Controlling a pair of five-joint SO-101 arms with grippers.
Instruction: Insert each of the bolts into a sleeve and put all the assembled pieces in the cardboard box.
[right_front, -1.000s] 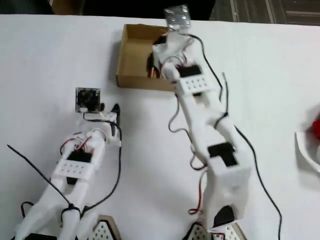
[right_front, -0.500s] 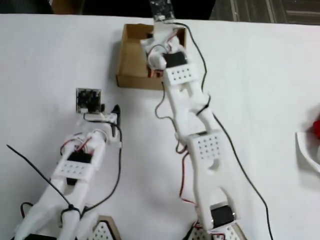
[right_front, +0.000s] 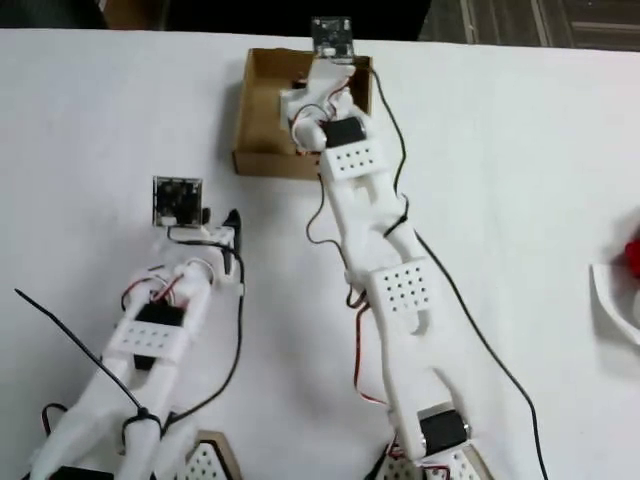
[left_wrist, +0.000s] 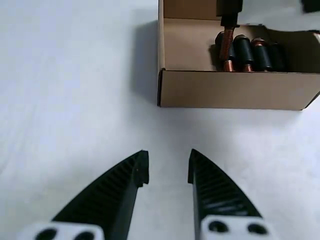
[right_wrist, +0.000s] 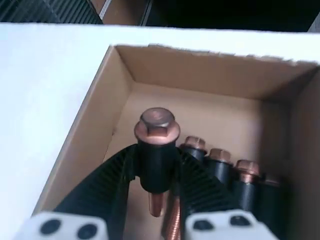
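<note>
Your right gripper (right_wrist: 156, 167) clasped a sleeved bolt (right_wrist: 156, 131) inside the cardboard box (right_wrist: 85, 130). Your left gripper (left_wrist: 168, 167) stood released near the box.

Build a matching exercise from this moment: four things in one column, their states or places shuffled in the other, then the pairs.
Things
1. left gripper
2. right gripper
3. cardboard box
4. row of assembled pieces

States or places
A. shut on held piece, over the box
B. open over the table
C. lying side by side in the box
D. standing open-topped on the table

Pairs: 1-B, 2-A, 3-D, 4-C
</note>
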